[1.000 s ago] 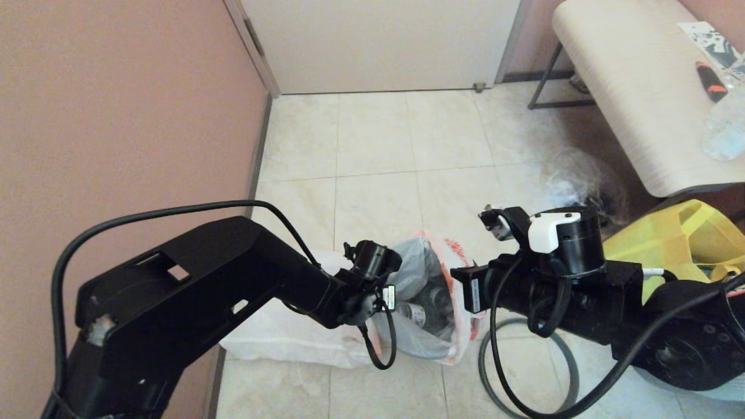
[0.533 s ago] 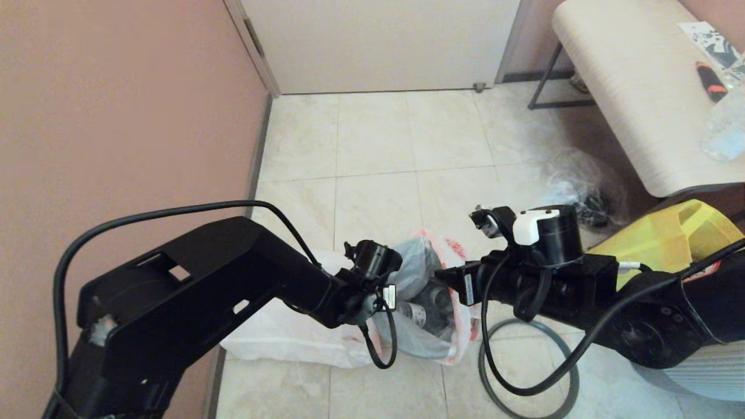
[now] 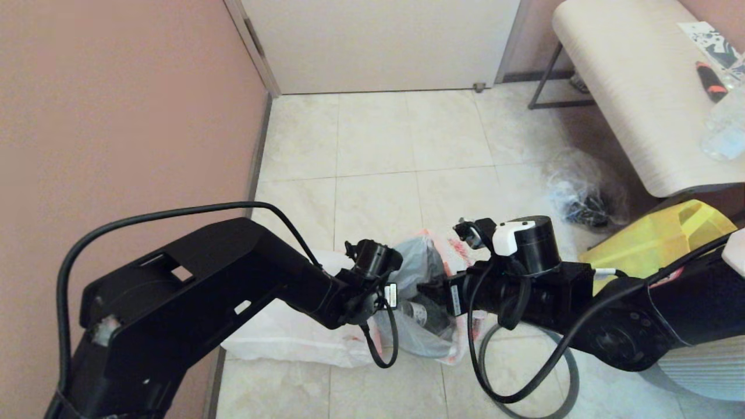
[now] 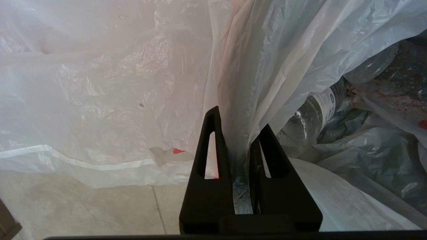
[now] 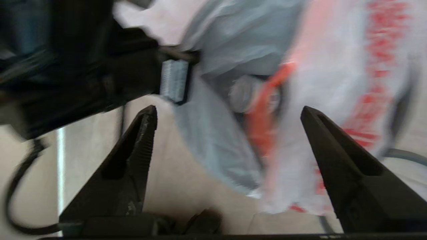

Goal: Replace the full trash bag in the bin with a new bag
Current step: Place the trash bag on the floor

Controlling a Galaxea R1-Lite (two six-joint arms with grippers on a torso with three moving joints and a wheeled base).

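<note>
The full trash bag (image 3: 428, 273), white with red lettering and dark bottles inside, stands on the floor tiles. My left gripper (image 4: 238, 120) is shut on a fold of that bag's film at its left side. My right gripper (image 5: 227, 110) hangs open at the bag's right side, with the orange-red handle (image 5: 263, 113) and lettered wall ahead of its fingertips and nothing between them. The new bag (image 3: 279, 337) lies flat on the floor left of the full one. The bin's dark grey hoop (image 3: 576, 372) shows under my right arm, and its ribbed light grey body at the lower right.
A pink wall (image 3: 116, 116) runs close along the left. To the right are a clear wrinkly bag with black things (image 3: 582, 198), a yellow tote (image 3: 657, 244) and a pale bench (image 3: 628, 87). Bare tiles (image 3: 372, 151) stretch to the door.
My right arm has swung left, bringing its open gripper up to the full bag's right side. The left arm and the bag have stayed put.
</note>
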